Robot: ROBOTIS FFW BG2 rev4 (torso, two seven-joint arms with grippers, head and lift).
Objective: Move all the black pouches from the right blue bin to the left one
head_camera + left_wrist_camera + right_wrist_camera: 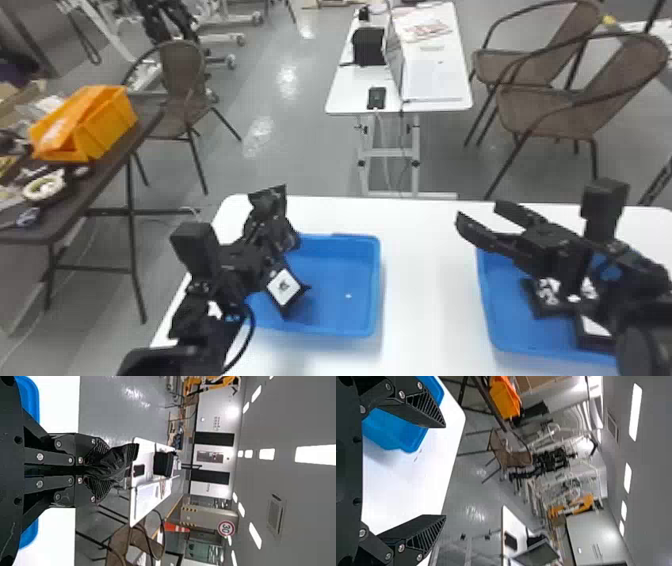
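While your left gripper (pixel 104 469) clamps its pouch (pixel 123 457): the move turns on how that pouch lies to the left blue bin (pixel 345 280). In the head view, you hold it past the bin's far rim, with the middle of the bin toward 5 o'clock from it.

Pouch axis: it runs roughly on from your left fingers, its free end toward 12 o'clock, away from the bin. It looks creased; the drop probably needs you to draw back toward 5 before letting go, or it may land beyond the rim.

White-labelled pouch: you have another one (pixel 284 286) at the left bin, toward 6 o'clock from the held pouch. You can't tell whether it rests wholly on the floor of the bin.

Right gripper (pixel 477 209): its fingers are spread wide with nothing between them, and they point toward 10 o'clock, past the far rim of the right blue bin (pixel 505 310).

Pouches in the right bin: you see one (pixel 547 295) and another (pixel 595 327) between 4 and 5 o'clock from those fingertips, back under the arm. Their long axes are too hidden to call.

Nearer arm: your left for the release, your right for the next pickup, once you pull it back toward 5.
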